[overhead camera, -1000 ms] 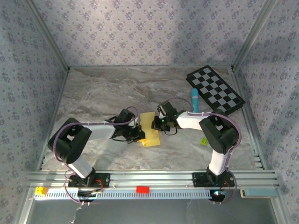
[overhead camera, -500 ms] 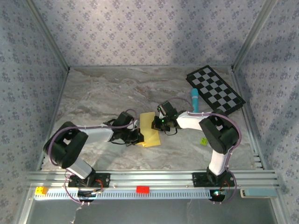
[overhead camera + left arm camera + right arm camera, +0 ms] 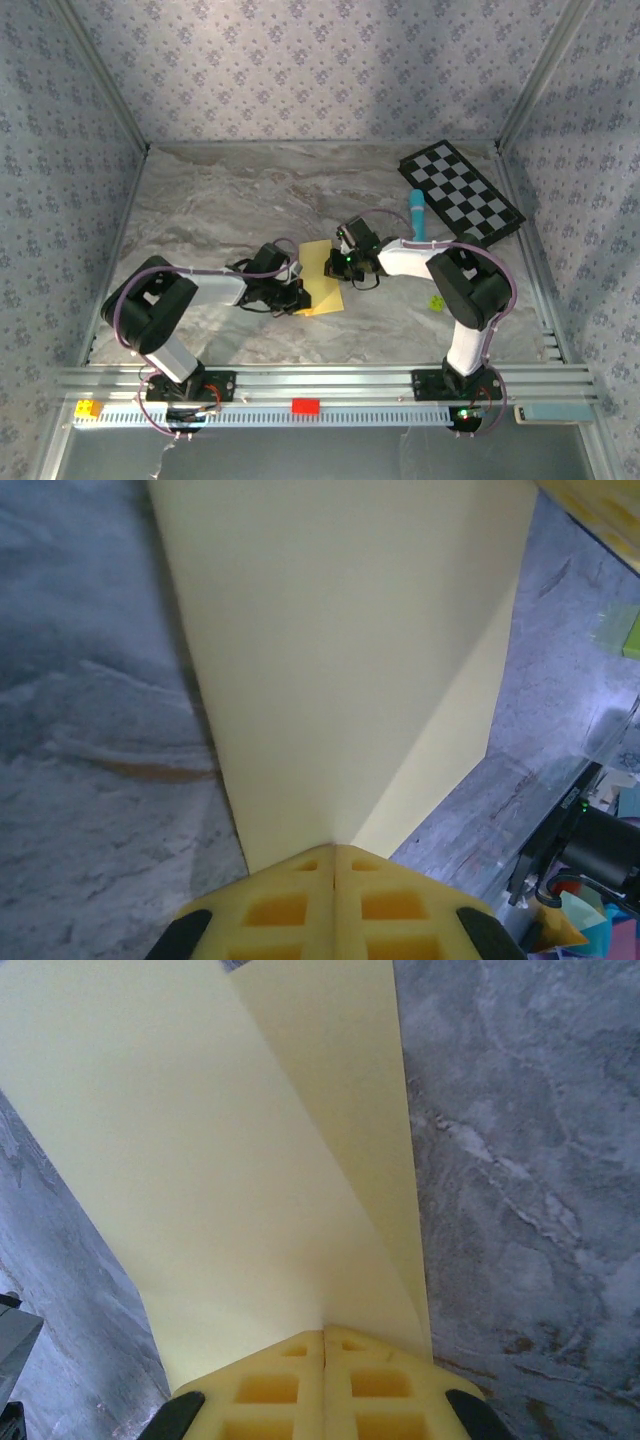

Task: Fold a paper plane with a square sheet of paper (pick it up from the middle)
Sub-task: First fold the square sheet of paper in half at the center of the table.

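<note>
The square sheet of paper, creased lengthwise, sits near the middle of the table. The left gripper pinches its 8 o'clock edge, fingers pressed together. The right gripper clamps the 2 o'clock edge likewise. The paper seems slightly lifted, though that is hard to judge.

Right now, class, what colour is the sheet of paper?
The sheet of paper is plain pale yellow, clearest in the left wrist view.
</note>
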